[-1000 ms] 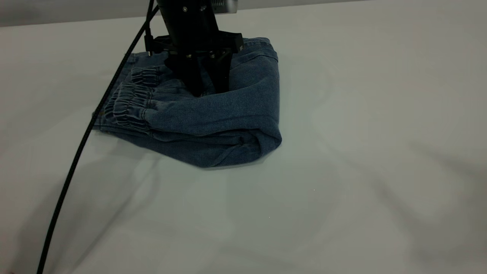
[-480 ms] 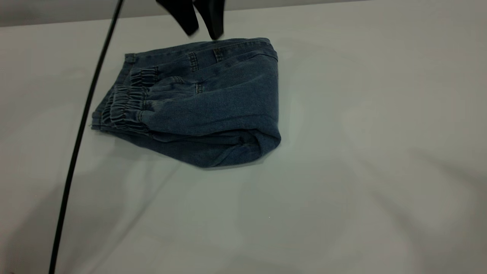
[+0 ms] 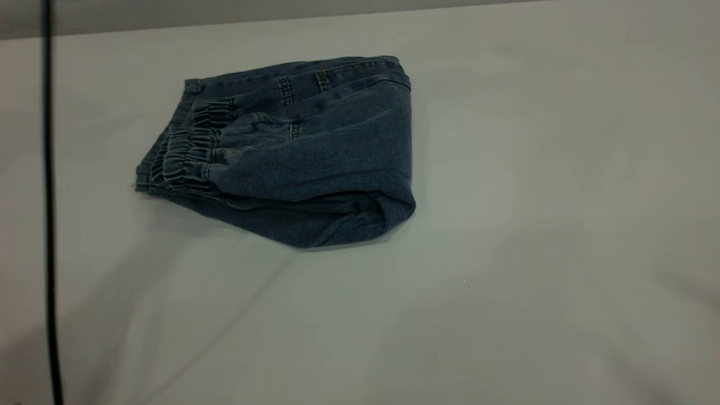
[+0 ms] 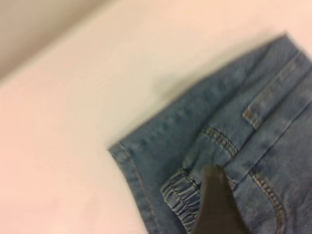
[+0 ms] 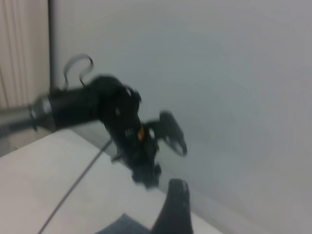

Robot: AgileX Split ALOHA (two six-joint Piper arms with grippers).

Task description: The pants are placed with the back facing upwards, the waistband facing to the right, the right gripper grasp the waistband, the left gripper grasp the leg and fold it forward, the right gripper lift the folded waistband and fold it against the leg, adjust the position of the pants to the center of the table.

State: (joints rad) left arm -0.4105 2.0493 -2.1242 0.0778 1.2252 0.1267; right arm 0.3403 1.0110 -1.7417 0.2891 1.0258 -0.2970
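1. Your left gripper shows one dark, matte, tapered finger with a rounded tip.
2. Your right gripper shows a similar black finger.
3. Far arm: black housing, silver collar, orange spot, looped cable.
4. Black cable: thin, sheathed.

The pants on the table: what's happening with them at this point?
Nothing is holding the pants at this moment. They lie folded into a compact bundle on the table, with the gathered waistband on top toward the exterior view's left. The left claw hangs above the bundle near the waistband, and the right claw is also raised clear. A black cable hangs at the far left.
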